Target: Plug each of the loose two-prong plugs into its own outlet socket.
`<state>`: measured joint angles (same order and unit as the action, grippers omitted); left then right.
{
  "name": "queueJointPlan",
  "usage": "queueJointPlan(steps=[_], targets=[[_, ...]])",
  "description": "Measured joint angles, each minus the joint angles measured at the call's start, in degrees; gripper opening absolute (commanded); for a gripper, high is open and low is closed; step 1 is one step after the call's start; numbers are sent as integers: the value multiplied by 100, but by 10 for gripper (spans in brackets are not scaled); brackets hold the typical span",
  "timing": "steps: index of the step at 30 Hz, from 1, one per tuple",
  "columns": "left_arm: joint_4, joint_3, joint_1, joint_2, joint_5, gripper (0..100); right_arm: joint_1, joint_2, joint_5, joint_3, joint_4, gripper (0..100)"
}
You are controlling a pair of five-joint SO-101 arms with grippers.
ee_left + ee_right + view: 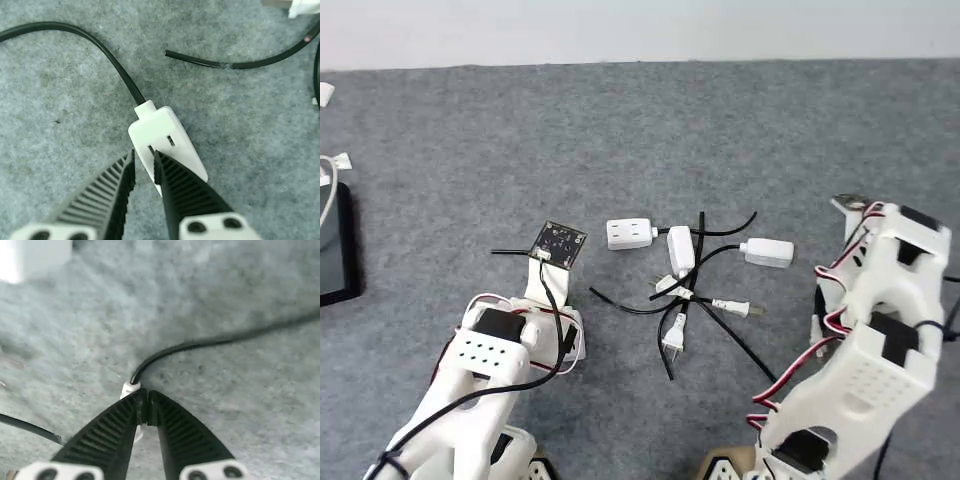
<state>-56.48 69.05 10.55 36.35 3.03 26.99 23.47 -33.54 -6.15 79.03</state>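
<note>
Right gripper (143, 402) pinched shut on a small white plug (130, 388), frame centre. Light, hard, cord (170, 352) springy: likely best held by its body. Left gripper (143, 159) slightly parted over socket (172, 132), centre

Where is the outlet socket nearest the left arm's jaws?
In the left wrist view the socket lies on the grey mat, partly under the tips of the left gripper, its black cord leading away.
</note>
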Motion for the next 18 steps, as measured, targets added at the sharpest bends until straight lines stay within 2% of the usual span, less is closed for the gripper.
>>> queueJointPlan(steps=[9,18], targets=[[0,0,0,0,0,39,-220,-659,97,-633,0,9],[0,0,0,0,0,39,-316,-2743,404,-2031,0,9]])
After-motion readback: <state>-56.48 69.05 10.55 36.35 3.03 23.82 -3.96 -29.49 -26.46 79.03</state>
